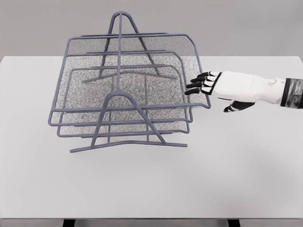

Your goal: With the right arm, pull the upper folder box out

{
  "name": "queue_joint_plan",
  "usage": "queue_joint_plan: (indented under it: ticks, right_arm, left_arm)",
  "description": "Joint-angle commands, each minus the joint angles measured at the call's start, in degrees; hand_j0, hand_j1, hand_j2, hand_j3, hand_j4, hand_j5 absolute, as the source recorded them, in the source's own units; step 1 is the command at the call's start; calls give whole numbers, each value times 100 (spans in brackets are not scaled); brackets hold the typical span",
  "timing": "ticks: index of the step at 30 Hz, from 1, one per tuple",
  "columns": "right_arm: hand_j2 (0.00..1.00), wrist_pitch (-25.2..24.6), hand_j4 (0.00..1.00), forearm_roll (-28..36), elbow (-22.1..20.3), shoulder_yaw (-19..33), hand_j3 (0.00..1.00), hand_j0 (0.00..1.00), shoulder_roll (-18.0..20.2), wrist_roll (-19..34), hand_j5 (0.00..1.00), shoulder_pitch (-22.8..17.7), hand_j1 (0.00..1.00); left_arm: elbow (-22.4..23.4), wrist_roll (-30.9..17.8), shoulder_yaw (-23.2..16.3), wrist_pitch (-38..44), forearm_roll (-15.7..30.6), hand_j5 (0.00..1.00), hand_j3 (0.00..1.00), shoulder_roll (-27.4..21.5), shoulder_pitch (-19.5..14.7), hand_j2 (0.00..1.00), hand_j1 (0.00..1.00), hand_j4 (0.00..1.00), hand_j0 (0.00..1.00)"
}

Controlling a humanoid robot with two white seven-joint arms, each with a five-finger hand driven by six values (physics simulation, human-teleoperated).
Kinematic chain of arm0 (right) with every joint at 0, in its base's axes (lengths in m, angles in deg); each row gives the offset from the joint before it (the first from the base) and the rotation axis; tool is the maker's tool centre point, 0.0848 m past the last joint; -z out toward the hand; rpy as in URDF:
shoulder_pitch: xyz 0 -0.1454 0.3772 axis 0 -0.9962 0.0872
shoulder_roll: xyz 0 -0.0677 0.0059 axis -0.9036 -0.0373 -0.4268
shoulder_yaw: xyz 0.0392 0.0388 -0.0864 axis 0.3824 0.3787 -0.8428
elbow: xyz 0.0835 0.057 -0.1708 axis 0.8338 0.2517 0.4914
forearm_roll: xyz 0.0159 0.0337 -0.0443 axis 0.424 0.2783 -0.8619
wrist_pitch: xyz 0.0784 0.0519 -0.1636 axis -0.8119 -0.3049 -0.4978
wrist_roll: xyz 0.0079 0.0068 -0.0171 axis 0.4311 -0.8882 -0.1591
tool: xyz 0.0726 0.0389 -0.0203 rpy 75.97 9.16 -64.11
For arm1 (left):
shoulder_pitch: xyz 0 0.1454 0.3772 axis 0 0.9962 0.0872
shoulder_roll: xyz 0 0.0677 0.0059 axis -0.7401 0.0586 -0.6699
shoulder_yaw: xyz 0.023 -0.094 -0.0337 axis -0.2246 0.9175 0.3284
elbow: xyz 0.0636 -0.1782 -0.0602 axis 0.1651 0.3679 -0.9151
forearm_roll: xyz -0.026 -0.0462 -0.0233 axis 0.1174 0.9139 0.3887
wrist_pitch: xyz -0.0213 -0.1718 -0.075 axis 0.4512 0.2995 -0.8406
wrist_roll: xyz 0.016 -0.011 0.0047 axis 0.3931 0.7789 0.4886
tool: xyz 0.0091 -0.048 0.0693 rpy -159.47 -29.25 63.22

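Standing on the white bench (151,189), left of centre: a grey wire rack (124,94) with 2 A-shaped end frames, 1 at the back and 1 at the front, joined by a bar over the top. Carried between them, what look like 3 stacked mesh trays, each tilted a little, front edges lower toward the viewer. Topmost and widest of these, the upper folder box (128,71), a shallow tray of fine mesh edged with a thicker wire rim, still held in the rack but already drawn partly out to the right. Probably light and fairly stiff: thin mesh that may flex under a hard squeeze, but a rim rigid enough to pull on. Smooth painted wire, so likely slippery; better hooked than pinched. Best purchase judged to be the rim at the right-hand side or its front right corner, with the pull kept along the tray's slide so the whole rack is not dragged or tipped. Further right, the right robot hand (214,90), white with black fingertips (199,85), fingers loosely spread and gripping nothing, tips just beside the right rim of the trays; contact cannot be told for certain. No left arm visible.
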Motion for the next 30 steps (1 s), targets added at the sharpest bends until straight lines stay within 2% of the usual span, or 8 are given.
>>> queue_joint_plan:
  ticks: [1,5,7,16,30]
  right_arm:
    - [100,-11,100,51,-134,12,100,100,240,-6,100,-9,100]
    - [100,-11,100,43,-187,12,100,100,310,-6,100,-70,100]
    - [100,-11,100,51,-222,12,100,100,495,-6,100,-97,100]
    - [100,-11,100,60,-460,39,100,100,873,-6,100,-141,100]
    - [100,-11,100,78,-548,56,100,100,1462,-24,100,-193,100]
  left_arm:
    - [-2,-1,2,1,2,100,100,0,0,100,100,100,100]
    - [-2,-1,2,1,2,100,100,0,0,100,100,100,100]
    - [-2,-1,2,1,2,100,100,0,0,100,100,100,100]
    - [7,-1,2,1,2,100,100,0,0,100,100,100,100]
    - [-2,-1,2,1,2,100,100,0,0,100,100,100,100]
